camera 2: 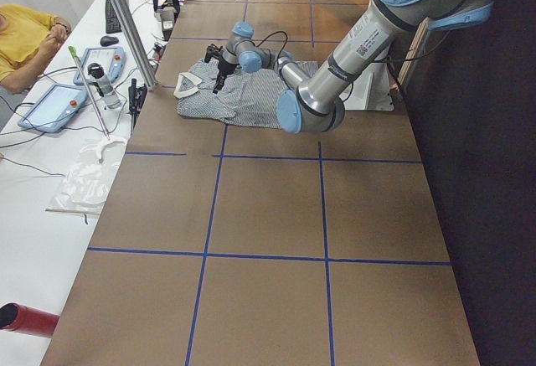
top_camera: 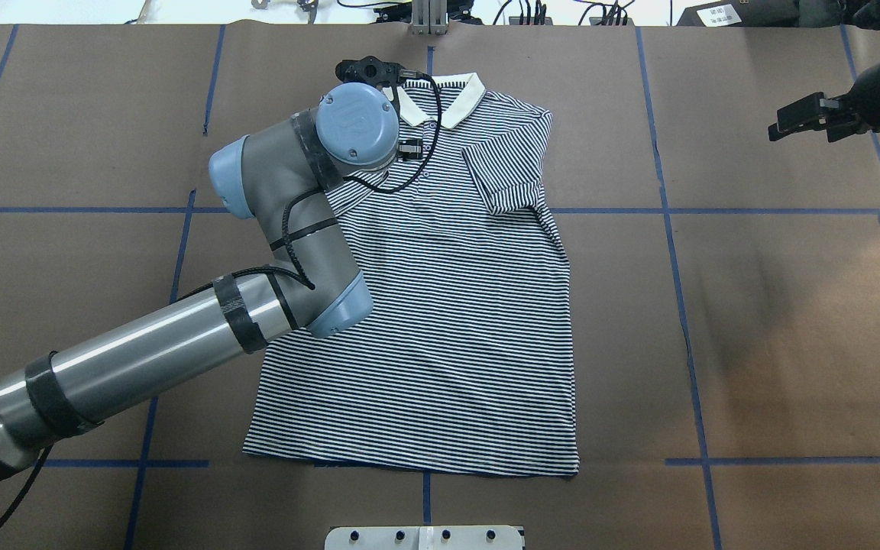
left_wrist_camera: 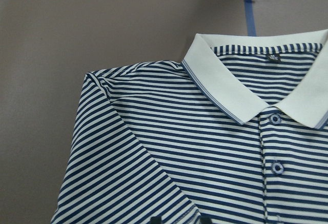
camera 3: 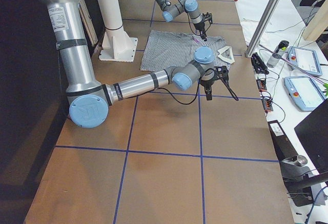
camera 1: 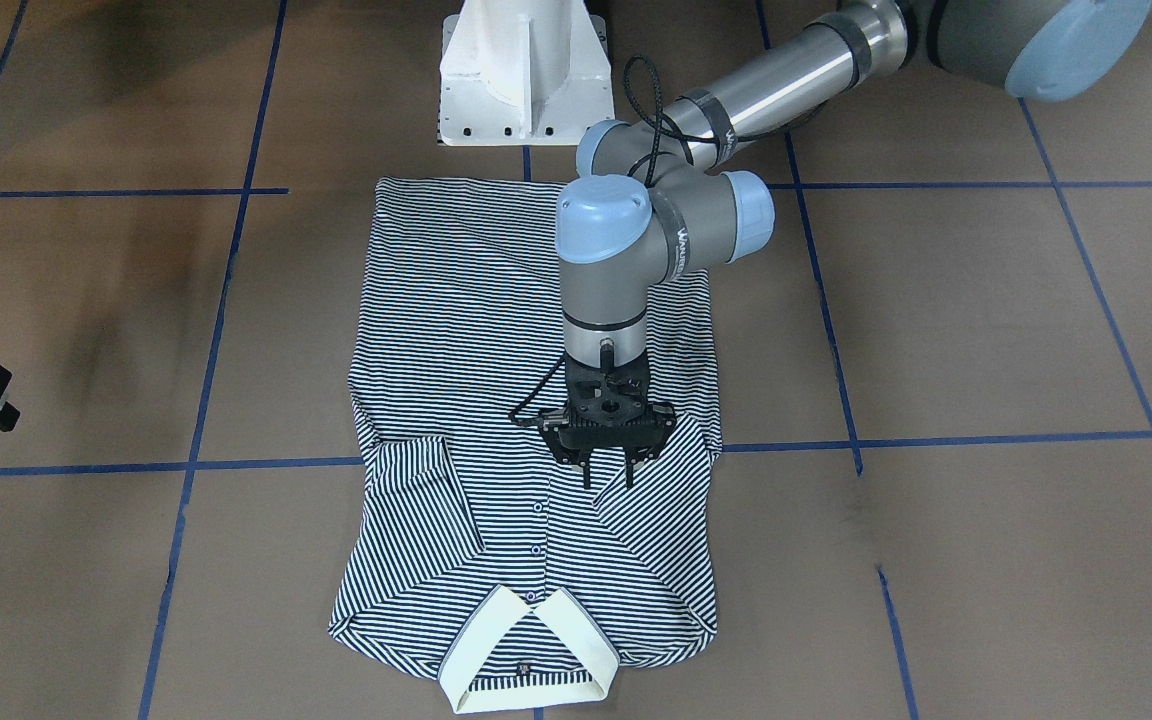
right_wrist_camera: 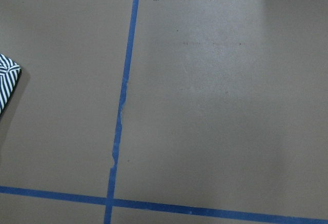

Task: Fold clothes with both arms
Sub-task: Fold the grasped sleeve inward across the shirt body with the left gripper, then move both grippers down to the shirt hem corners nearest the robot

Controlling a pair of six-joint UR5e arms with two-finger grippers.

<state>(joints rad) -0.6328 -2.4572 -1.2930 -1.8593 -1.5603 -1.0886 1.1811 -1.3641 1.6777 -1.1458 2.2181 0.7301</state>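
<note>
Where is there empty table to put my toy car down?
The biggest bare patch is the brown table between the polo shirt and the right gripper. More bare table lies on the shirt's other side, past the left arm. It is crowded at the collar, where the left gripper hangs over the shirt.
</note>
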